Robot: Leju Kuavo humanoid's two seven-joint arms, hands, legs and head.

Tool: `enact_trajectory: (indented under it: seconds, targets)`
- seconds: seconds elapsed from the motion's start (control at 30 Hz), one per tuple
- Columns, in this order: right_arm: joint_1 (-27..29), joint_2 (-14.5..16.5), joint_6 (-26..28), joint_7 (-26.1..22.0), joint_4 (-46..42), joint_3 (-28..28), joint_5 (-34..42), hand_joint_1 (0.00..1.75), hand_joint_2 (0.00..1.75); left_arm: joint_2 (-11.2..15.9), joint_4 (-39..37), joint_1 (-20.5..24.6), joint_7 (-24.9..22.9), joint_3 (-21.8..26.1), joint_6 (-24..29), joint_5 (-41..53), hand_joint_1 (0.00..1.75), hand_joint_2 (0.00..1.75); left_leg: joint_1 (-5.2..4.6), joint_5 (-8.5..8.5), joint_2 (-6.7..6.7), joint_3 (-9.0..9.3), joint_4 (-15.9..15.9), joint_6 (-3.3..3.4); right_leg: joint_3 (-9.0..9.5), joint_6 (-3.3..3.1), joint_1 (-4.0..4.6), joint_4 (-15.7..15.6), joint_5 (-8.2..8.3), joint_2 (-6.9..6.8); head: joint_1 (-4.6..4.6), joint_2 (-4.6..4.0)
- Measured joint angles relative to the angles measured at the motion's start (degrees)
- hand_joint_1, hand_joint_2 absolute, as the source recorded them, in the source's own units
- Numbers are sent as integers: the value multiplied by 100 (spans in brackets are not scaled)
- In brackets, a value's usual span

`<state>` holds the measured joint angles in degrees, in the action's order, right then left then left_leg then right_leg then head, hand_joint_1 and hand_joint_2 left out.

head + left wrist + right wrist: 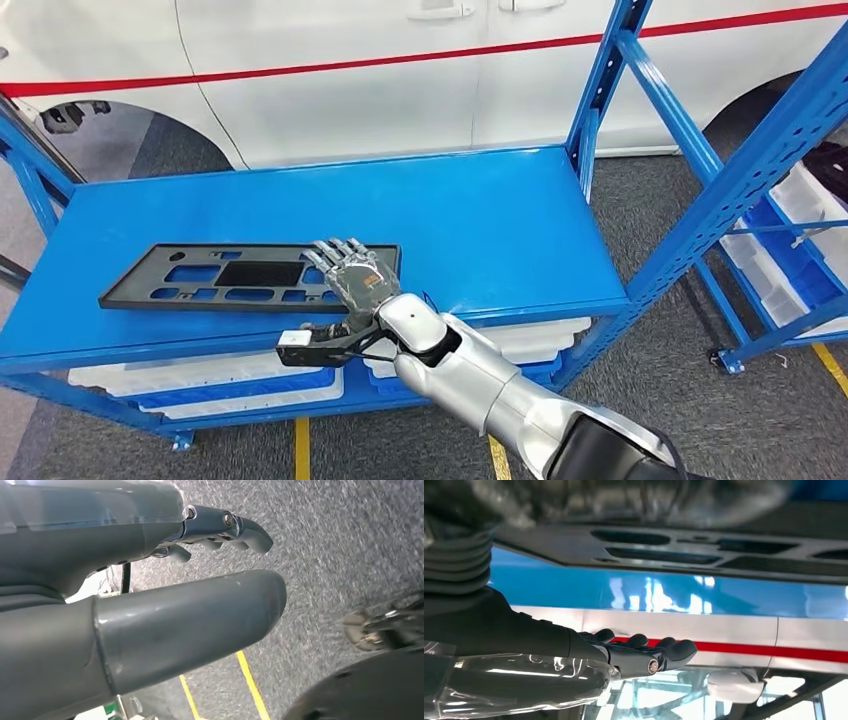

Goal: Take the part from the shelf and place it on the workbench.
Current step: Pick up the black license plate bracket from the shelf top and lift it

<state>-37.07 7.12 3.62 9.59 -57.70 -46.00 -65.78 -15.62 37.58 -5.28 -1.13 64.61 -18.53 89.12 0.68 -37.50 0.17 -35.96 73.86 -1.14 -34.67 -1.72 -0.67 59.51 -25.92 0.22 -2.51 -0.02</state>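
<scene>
Head view: a flat black plastic panel with rectangular cut-outs [250, 276] lies on the blue metal shelf [480, 220], its long axis running side to side along the front edge. The right hand [352, 275] hovers over the panel's right end, fingers extended and spread, gripping nothing.

Left wrist view: the left hand [165, 580] hangs over grey carpet, fingers loosely apart, empty and well away from the panel.

Right wrist view: the right hand's fingers stretch flat beside the panel; contact cannot be told.
</scene>
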Motion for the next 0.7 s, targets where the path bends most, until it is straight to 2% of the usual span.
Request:
enact_trajectory:
  seconds: [0.03,0.07,0.1,0.13,0.17,0.2,0.27,0.33,0.53,0.7]
  targets:
    - [1,-1,-28,-20,3,-1,12,0,175,6,-6,-7,10,-1,-2,0,0,0,0,187,0,-113,-24,9,41,1,3,2,-30,10,-1,0]
    - [-2,-2,-51,-41,3,-1,24,0,175,13,-11,-13,19,-1,-3,0,0,0,-2,479,0,-111,-271,29,92,6,5,2,-62,22,0,0]
    - [-10,-2,-68,-54,3,-1,35,0,175,21,-14,-17,25,-1,-5,0,0,0,-5,807,-1,-33,-666,60,145,16,8,1,-95,32,-1,0]
    - [-21,-2,-80,-65,2,-1,45,0,175,28,-17,-20,32,-1,-7,1,0,0,-20,1039,-2,67,-1019,92,189,34,20,1,-126,38,-1,0]
    - [-32,-2,-88,-74,2,-1,52,0,175,35,-19,-16,41,-1,-7,1,0,0,-34,1172,-2,157,-1300,126,213,58,29,3,-149,44,0,0]
    - [-42,-4,-94,-80,2,-1,57,0,175,40,-21,-10,49,-2,-7,1,0,0,-39,1218,-5,209,-1458,138,219,69,48,9,-170,41,-3,0]
    - [-56,-11,-101,-85,2,-1,63,0,175,44,-25,-1,62,-2,-8,1,0,0,-42,1195,-16,245,-1529,134,214,70,63,12,-187,32,-6,0]
    - [-64,-20,-105,-85,2,-1,63,0,175,48,-27,-9,68,-1,-10,1,0,0,-51,1195,-31,244,-1533,128,224,62,57,-4,-190,17,-7,0]
    - [-78,-28,-134,-85,2,-1,61,0,175,60,-32,-3,81,2,-33,1,0,0,-65,1180,-37,243,-1531,177,253,108,44,-63,-169,12,-8,0]
    - [-87,-28,-169,-57,14,-21,-73,0,175,60,-34,2,116,6,-69,1,0,0,-66,1177,-37,240,-1526,184,256,147,40,-78,-161,12,-7,0]
